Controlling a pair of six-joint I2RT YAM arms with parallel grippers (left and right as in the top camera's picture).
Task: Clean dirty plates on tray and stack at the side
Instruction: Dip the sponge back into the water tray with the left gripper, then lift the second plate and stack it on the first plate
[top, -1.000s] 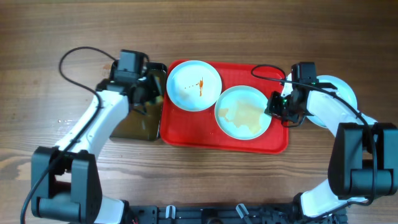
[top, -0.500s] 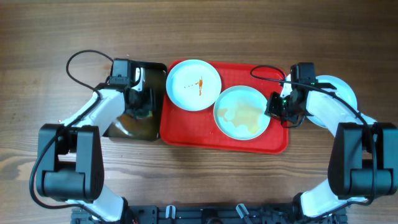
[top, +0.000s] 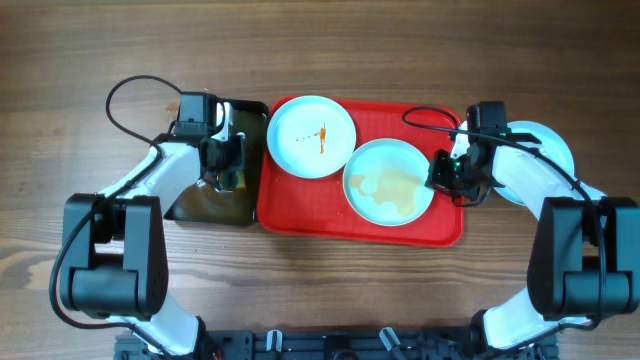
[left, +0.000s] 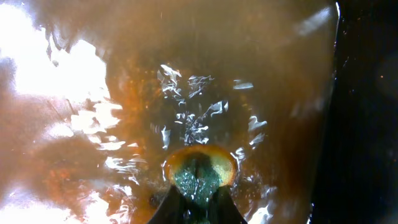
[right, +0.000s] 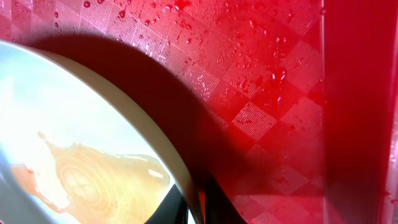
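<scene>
Red plastic tray (right: 261, 118) — wet, checker-textured; plates (top: 300, 125) glossy; table (top: 100, 40) matt wood.

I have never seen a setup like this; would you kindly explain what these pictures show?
Two robot arms, left and right, work at a wooden table. The overhead picture looks down from above; the others come from a camera on each wrist. A red tray carries a smeared plate and a wet plate; a third plate sits off it at the right. The left fingers hold a sponge in a pan of brown liquid. The right fingers grip the wet plate's rim.
</scene>
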